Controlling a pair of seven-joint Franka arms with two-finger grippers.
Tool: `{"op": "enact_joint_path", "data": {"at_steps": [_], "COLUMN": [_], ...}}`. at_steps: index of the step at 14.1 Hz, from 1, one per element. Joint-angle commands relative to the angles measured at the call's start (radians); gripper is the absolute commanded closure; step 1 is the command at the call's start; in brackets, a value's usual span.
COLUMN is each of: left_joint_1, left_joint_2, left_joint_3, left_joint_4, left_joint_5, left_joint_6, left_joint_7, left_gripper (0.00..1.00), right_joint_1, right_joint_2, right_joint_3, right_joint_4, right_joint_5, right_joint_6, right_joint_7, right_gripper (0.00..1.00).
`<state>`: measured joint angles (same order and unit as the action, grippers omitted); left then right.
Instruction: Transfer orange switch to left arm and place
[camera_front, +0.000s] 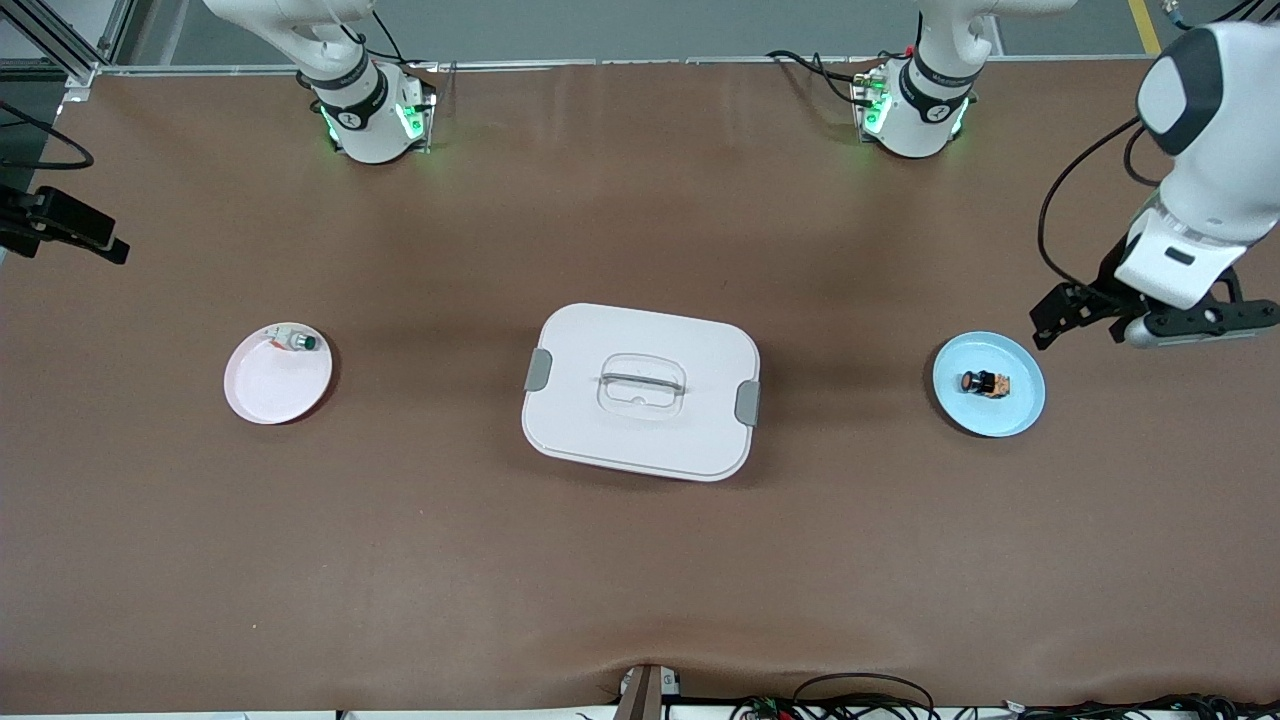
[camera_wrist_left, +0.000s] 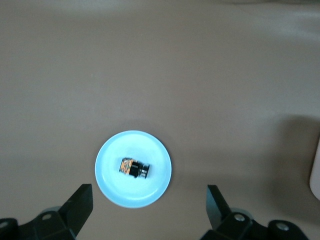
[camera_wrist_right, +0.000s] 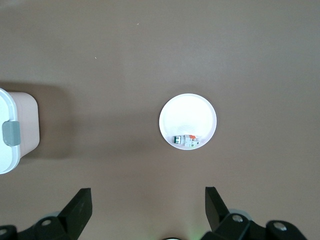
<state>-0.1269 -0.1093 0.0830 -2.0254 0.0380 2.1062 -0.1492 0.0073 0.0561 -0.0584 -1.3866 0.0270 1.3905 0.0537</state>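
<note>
Orange switch (camera_front: 983, 383) lies on its side in the blue plate (camera_front: 1020, 412), toward the left arm's end of the table, untouched by either arm.

By size, the brown table (camera_front: 640, 560) comes first. The left arm (camera_front: 1195, 150) reaches in from its base and bends down over the table edge beside the blue plate. The right arm (camera_front: 340, 80) shows only its base, lower links and gripper fingers in the front view.

The box (camera_front: 640, 392) sits at the middle of the table, between the two plates and well apart from each. It is white, lid on, with a grey latch (camera_front: 538, 369) on each short side and a clear recessed handle (camera_front: 641, 383) on top.

The pink plate (camera_front: 270, 395) lies toward the right arm's end of the table. A small white switch with a green cap (camera_front: 296, 342) rests against its rim, on the side farther from the front camera.

The left gripper (camera_front: 1150, 322) hangs high, just beside the blue plate, jaws spread wide and empty. The left wrist view shows the plate between its fingers (camera_wrist_left: 77, 205). The right gripper (camera_wrist_right: 147, 210) hangs above the table near the pink plate, jaws likewise spread and empty.
</note>
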Motion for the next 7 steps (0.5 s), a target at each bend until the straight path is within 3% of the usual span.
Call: {"op": "enact_joint_path", "data": {"at_steps": [1,5,7], "left_joint_1": [-0.014,-0.005,-0.005], "left_joint_2": [-0.035,-0.032,-0.033], "left_joint_3": [0.012,0.012,0.012], "left_joint_4": [0.071,0.227,0.264], "left_joint_5": [-0.02,-0.02,-0.02], "left_joint_6": [-0.131,-0.332,-0.36], "left_joint_7": [0.025,0.076,0.073], "left_gripper": [0.0,0.0,0.0], "right_joint_1": [-0.009,-0.007,-0.007], "right_joint_2": [-0.015,-0.016,-0.016], "right_joint_3": [0.005,0.005,0.005], "right_joint_4": [-0.006,-0.005,-0.005], "right_joint_5": [0.002,-0.001,-0.001], "right_joint_6": [-0.005,-0.004,-0.002], "right_joint_7": [0.003,0.003,0.002], "right_gripper": [0.0,0.0,0.0]}}
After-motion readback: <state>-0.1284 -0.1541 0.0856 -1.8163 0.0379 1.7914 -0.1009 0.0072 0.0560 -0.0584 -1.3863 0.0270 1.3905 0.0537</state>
